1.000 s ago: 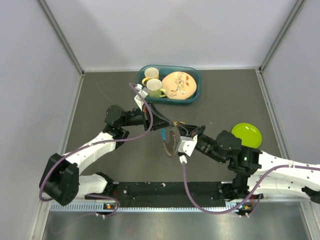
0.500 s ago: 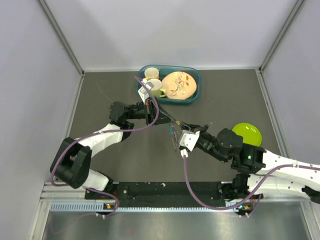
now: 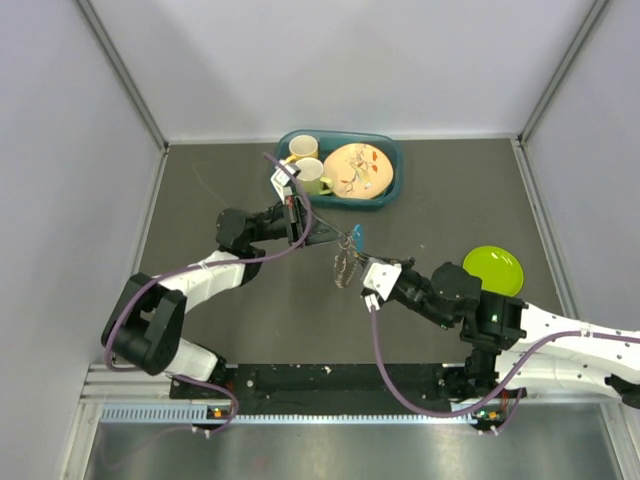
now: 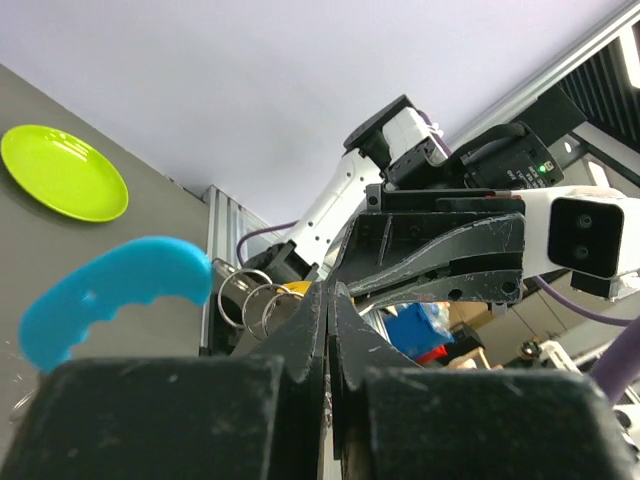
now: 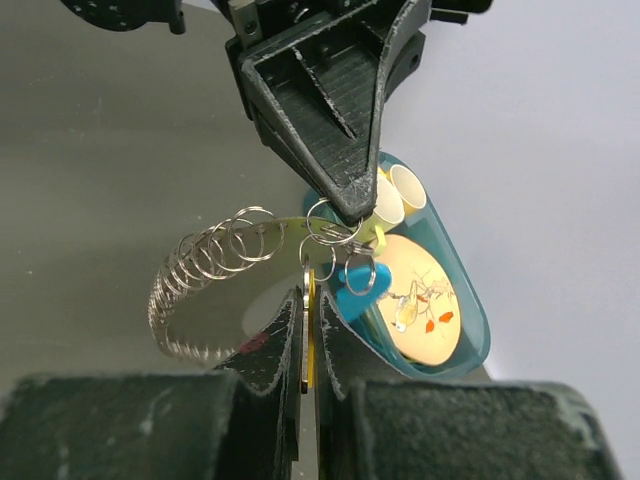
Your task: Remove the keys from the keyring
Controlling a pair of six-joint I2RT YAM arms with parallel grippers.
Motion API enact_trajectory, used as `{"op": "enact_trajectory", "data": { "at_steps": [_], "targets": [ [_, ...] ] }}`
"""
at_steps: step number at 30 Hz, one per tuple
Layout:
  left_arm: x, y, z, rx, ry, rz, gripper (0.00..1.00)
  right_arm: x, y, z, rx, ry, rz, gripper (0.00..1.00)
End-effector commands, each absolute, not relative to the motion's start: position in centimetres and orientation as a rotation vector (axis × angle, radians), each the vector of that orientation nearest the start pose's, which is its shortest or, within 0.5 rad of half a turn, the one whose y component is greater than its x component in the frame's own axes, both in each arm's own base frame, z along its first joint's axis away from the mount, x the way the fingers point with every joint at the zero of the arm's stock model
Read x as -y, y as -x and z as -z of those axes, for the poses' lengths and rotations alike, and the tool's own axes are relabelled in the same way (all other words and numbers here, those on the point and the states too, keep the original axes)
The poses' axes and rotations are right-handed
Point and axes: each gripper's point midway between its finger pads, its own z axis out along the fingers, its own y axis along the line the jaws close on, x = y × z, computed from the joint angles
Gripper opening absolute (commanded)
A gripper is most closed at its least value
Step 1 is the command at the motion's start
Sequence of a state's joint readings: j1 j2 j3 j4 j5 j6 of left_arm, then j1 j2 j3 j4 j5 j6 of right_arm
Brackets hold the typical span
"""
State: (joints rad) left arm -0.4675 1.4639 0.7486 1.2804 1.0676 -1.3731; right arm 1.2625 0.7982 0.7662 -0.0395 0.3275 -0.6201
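The bunch hangs in the air between my two grippers. My left gripper [image 3: 338, 238] is shut on the thin silvery keyring [image 5: 335, 232], as its jaws [image 4: 330, 290] show pressed together. My right gripper [image 5: 308, 300] is shut on a flat yellow-headed key [image 5: 311, 340] just below that ring. In the top view it [image 3: 358, 262] sits right of the left gripper. A teal-blue key head [image 5: 352, 278] dangles beside it and also shows in the left wrist view [image 4: 110, 295] and the top view [image 3: 356, 236]. A chain of several linked rings [image 5: 195, 265] curves off to the left.
A teal tray [image 3: 392, 185] at the back holds two mugs [image 3: 303, 147] [image 3: 310, 176] and a patterned plate [image 3: 357, 170]. A lime-green plate [image 3: 493, 270] lies on the dark table behind my right arm. Grey walls stand on both sides.
Both grippers have kept the bunch about where it was. The blue key head now sits up beside the left gripper's tips.
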Motion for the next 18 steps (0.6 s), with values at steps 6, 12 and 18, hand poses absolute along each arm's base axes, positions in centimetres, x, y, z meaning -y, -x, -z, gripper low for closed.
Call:
{"op": "enact_trajectory", "data": {
  "at_steps": [6,12,18],
  "targets": [
    [27.0,-21.8,-37.0,-1.162,-0.398,1.870,0.00,-28.8,-16.0,-32.2,-1.088,1.113,-0.341,0.00],
    [26.6,-21.8,-36.9,-1.126,-0.318,1.910,0.00,-29.5,-15.7,-31.9,-1.070,1.127,-0.367,0.00],
    [25.8,-22.1,-37.0,-1.095,-0.236,1.898,0.00,-30.2,-15.4,-31.2,-1.072,1.143,-0.390,0.00]
  ]
}}
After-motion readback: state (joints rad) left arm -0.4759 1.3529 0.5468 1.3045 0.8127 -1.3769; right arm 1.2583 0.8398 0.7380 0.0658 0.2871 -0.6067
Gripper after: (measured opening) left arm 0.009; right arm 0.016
